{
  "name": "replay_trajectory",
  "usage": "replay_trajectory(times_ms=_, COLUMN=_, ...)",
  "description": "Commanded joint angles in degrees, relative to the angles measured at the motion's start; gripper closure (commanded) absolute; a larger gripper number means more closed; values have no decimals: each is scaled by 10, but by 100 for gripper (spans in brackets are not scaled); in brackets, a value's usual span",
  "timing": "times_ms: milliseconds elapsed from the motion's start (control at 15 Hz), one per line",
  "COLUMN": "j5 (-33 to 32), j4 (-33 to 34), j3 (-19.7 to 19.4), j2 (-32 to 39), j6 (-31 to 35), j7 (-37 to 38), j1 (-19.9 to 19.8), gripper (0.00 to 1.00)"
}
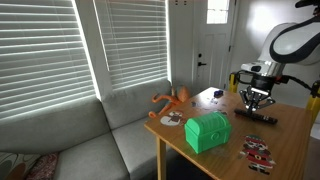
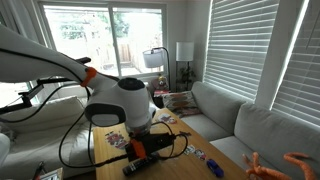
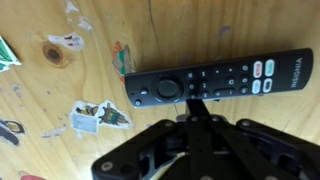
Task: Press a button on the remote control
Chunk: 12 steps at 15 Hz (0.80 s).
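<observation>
The remote control [image 3: 215,80] is a slim black bar lying flat on the wooden table, with a round pad at its left end and coloured buttons at its right end. My gripper [image 3: 197,100] is shut, and its joined fingertips reach the remote's near edge by the middle buttons. I cannot tell whether they touch it. In an exterior view the gripper [image 1: 257,100] points down just above the remote [image 1: 258,117] at the table's far side. In an exterior view the arm and gripper [image 2: 160,148] hide part of the remote.
A green chest-shaped box [image 1: 208,131] stands near the table's front. A red-and-white flat item [image 1: 258,152] lies beside it. An orange toy [image 1: 172,99] sits at the table's edge by the grey sofa [image 1: 70,150]. Stickers [image 3: 98,116] dot the tabletop.
</observation>
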Motion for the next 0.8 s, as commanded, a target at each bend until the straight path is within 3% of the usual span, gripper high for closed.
replay_trajectory(times_ms=0, j5=19, j4=10, j3=12, j2=14, j6=5, j7=-24, j1=-16, gripper=100)
replay_trajectory(times_ms=733, j5=26, j4=10, j3=14, j2=18, j6=3, j7=-29, j1=-21, gripper=100)
